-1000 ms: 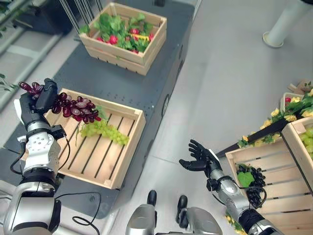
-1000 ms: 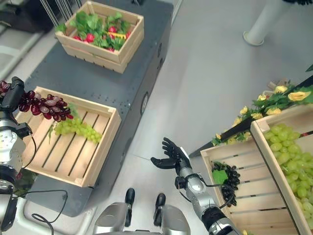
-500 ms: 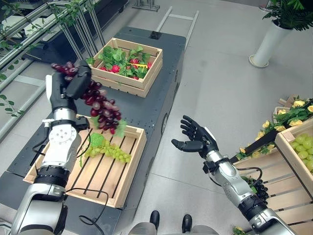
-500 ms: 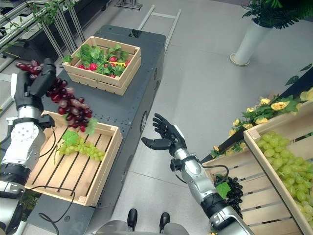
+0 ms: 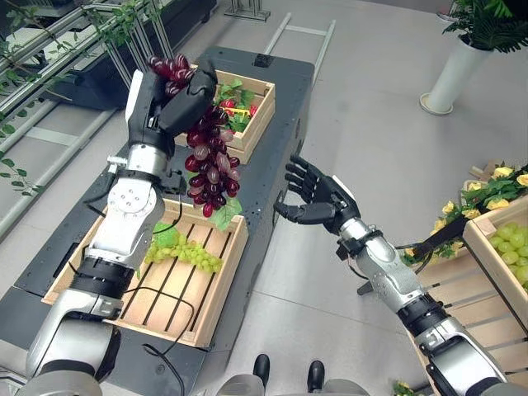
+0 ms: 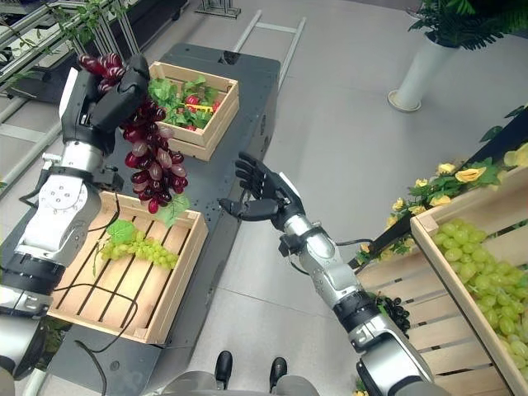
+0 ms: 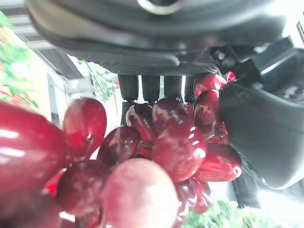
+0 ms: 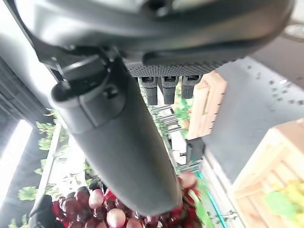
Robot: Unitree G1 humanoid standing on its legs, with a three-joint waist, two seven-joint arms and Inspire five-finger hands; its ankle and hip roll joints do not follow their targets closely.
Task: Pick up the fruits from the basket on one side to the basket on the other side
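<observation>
My left hand (image 5: pixel 169 95) is shut on the top of a bunch of red grapes (image 5: pixel 210 169), which hangs in the air above the dark platform, over the far right corner of the near wooden crate (image 5: pixel 216 285). A green leaf dangles at the bunch's tip. The same grapes (image 7: pixel 156 147) sit close under the fingers in the left wrist view. A bunch of green grapes (image 5: pixel 186 254) lies inside that crate. My right hand (image 5: pixel 318 198) is open, fingers spread, palm turned toward the red grapes, a short way to their right. The red grapes (image 8: pixel 114 213) also show past the right hand.
A second wooden crate (image 5: pixel 257 115) with leaves and small red fruits stands farther back on the dark platform (image 5: pixel 272 165). At the right are slatted crates holding green grapes (image 6: pixel 483 272) and dark grapes (image 6: pixel 394 312), with yellow flowers (image 6: pixel 462 177). A white planter (image 5: pixel 452 70) stands on the grey floor.
My left hand has carried the red grapes up and to the right, from over the crate's far edge toward the middle. My right hand has risen and moved left toward the bunch.
</observation>
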